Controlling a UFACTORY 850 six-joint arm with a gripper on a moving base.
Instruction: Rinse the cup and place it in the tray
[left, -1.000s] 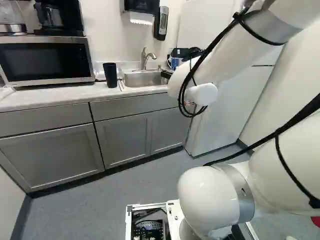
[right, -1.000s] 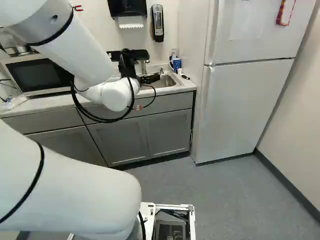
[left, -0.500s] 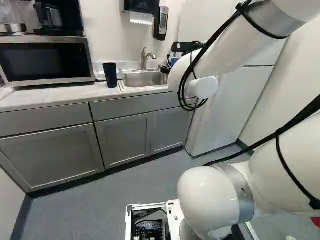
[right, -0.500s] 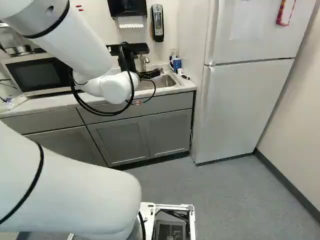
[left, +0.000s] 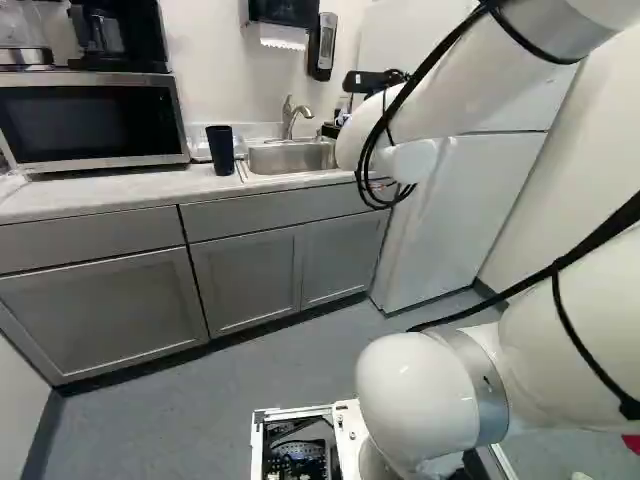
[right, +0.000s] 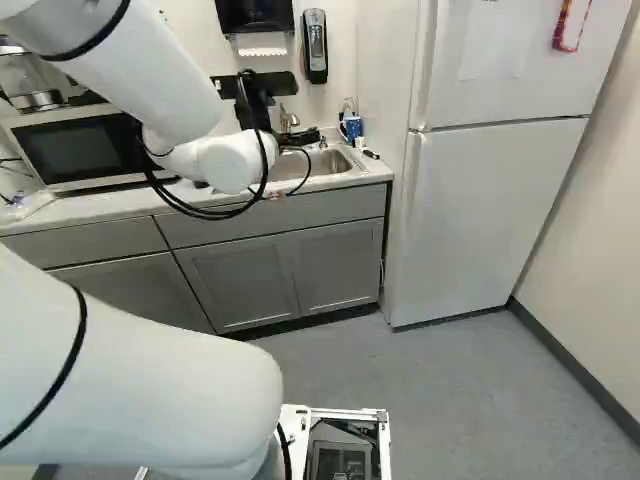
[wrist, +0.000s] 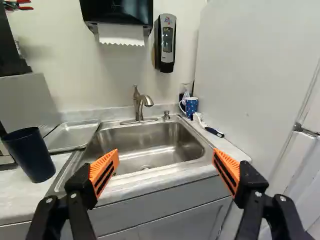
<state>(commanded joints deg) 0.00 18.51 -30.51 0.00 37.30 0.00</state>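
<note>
Gripper, black and two-fingered, is set with its fingers spread; the orange slotted pads stand wide apart. From where I stand, the white jointed arm, with black cables, extends toward the counter. Ahead of the fingers is the sink, a rectangular stainless-steel basin fitted into a pale countertop. A curved brushed-metal faucet rises at its rear rim. On the side toward the silver-and-black microwave lies the tray, shallow, rectangular and metallic. The cup, dark blue and tapered, stands upright on the countertop, just beside the tray and outside the span of the fingers. At the sink's opposite rear corner I observe a blue patterned mug, near a white brush with a dark blue handle. Wall-mounted above: a black paper-towel dispenser and a grey-and-black soap dispenser. A white refrigerator adjoins the counter's end.
</note>
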